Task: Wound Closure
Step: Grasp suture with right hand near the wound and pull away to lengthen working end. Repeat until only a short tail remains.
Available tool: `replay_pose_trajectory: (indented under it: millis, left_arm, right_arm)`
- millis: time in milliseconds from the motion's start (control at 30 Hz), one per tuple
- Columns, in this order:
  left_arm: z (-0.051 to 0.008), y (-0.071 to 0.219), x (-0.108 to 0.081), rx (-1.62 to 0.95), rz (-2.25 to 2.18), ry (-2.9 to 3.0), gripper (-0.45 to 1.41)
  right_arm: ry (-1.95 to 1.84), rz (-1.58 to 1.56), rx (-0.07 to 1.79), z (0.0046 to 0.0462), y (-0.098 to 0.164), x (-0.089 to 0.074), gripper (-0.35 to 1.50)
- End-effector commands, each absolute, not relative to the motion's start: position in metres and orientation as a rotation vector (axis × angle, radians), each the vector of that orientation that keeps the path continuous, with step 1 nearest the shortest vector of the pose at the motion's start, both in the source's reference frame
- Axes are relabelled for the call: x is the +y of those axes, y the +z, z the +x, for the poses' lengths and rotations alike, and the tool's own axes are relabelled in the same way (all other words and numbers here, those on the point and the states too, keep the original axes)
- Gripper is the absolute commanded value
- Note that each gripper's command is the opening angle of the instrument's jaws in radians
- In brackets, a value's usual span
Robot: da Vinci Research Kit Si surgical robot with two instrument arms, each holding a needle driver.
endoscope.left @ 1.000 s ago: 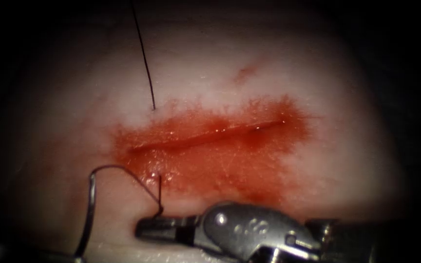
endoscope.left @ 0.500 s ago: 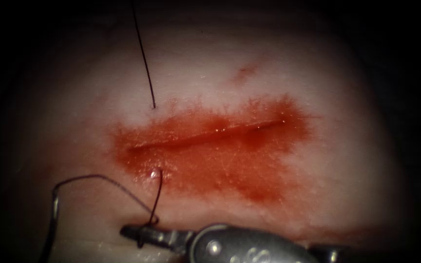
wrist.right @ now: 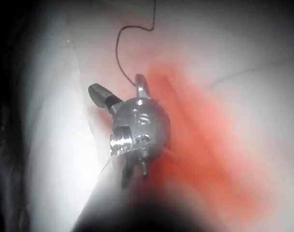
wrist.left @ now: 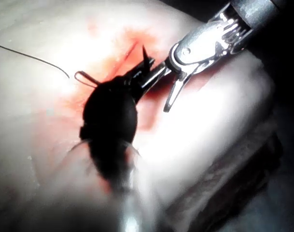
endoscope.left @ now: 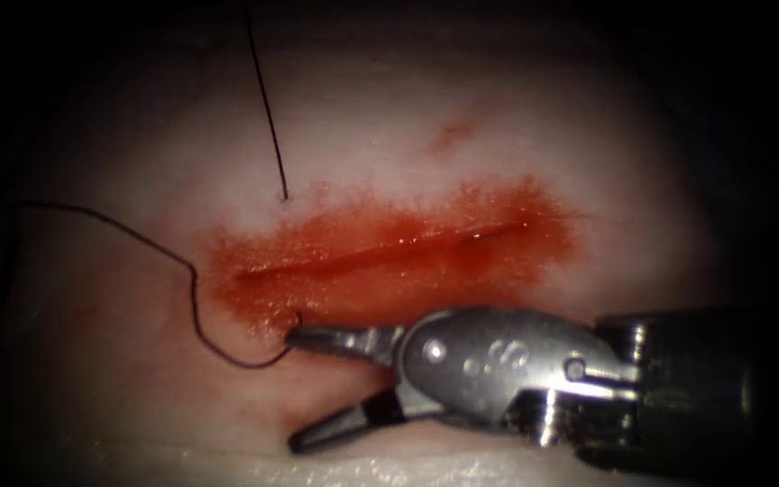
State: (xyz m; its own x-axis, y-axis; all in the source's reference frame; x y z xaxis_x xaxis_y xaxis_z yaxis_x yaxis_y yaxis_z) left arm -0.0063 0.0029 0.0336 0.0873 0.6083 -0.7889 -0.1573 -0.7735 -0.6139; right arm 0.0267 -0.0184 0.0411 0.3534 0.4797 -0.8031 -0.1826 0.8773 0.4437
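- Right tool enters from the right and lies low over the near side of the tissue, its shaft almost level and the wrist pointing left.
- Its jaws are apart – one points left toward the cut, the other is splayed to the near-left. Nothing is held between them.
- The farther jaw's tip sits just beside the spot where the thread leaves the tissue, on the near side of the cut toward its left end. I cannot tell whether they touch.
- From that spot the thread dips near-left, curls back toward the far side and trails off to the left over pale tissue.
- A second strand comes down from the far edge and meets the tissue on the far side of the cut, also toward its left end.
- Red fluid is spread around the cut, wider on the near side.
- Right wrist view: the right tool has its jaws spread over the tissue, with the thread curving just beyond them.
- Left wrist view: the left tool is a dark shape pointing at the red patch, its tip close to the right tool. I cannot tell what it holds, if anything.
- Needle – I cannot tell where it is.
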Motion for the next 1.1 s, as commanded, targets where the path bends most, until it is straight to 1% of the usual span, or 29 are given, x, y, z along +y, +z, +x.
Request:
replay_pose_trajectory:
  millis: [33, 200, 533, 600, 633, 667, 700, 733, 767, 800, 967, 1100]
  left_arm:
    - [-0.0069, 0.0342, 0.0027, -0.445, -1.803, 1.744, -0.45]
    - [-0.0067, 0.0353, 0.0034, -0.428, -1.788, 1.748, -0.45]
    - [-0.0062, 0.0366, 0.0040, -0.410, -1.781, 1.749, -0.45]
    - [-0.0061, 0.0366, 0.0039, -0.410, -1.781, 1.750, -0.45]
    - [-0.0061, 0.0366, 0.0039, -0.407, -1.782, 1.748, -0.45]
    - [-0.0060, 0.0366, 0.0039, -0.408, -1.782, 1.748, -0.45]
    - [-0.0060, 0.0366, 0.0040, -0.407, -1.780, 1.748, -0.45]
    - [-0.0060, 0.0366, 0.0040, -0.407, -1.780, 1.748, -0.45]
    - [-0.0060, 0.0366, 0.0040, -0.407, -1.780, 1.748, -0.45]
    - [-0.0060, 0.0366, 0.0040, -0.407, -1.779, 1.748, -0.45]
    - [-0.0061, 0.0367, 0.0040, -0.405, -1.778, 1.748, -0.45]
    - [-0.0061, 0.0370, 0.0040, -0.400, -1.779, 1.747, -0.45]
  right_arm:
    - [0.429, 0.292, 1.132, 0.0273, 0.0422, -0.0183, 1.26]
    - [0.413, 0.260, 1.112, 0.0279, 0.0444, -0.0179, 1.25]
    - [0.389, 0.233, 1.082, 0.0298, 0.0475, -0.0180, 1.08]
    - [0.390, 0.234, 1.082, 0.0298, 0.0474, -0.0179, 0.86]
    - [0.392, 0.233, 1.084, 0.0297, 0.0474, -0.0178, 0.68]
    - [0.395, 0.231, 1.089, 0.0296, 0.0474, -0.0177, 0.54]
    - [0.407, 0.237, 1.090, 0.0294, 0.0474, -0.0176, 0.00]
    - [0.407, 0.237, 1.090, 0.0294, 0.0474, -0.0176, 0.00]
    - [0.406, 0.239, 1.091, 0.0293, 0.0474, -0.0176, -0.23]
    - [0.433, 0.253, 1.086, 0.0291, 0.0475, -0.0176, -0.35]
    - [0.611, 0.370, 1.060, 0.0288, 0.0469, -0.0177, -0.35]
    - [0.632, 0.420, 1.025, 0.0281, 0.0456, -0.0190, -0.35]
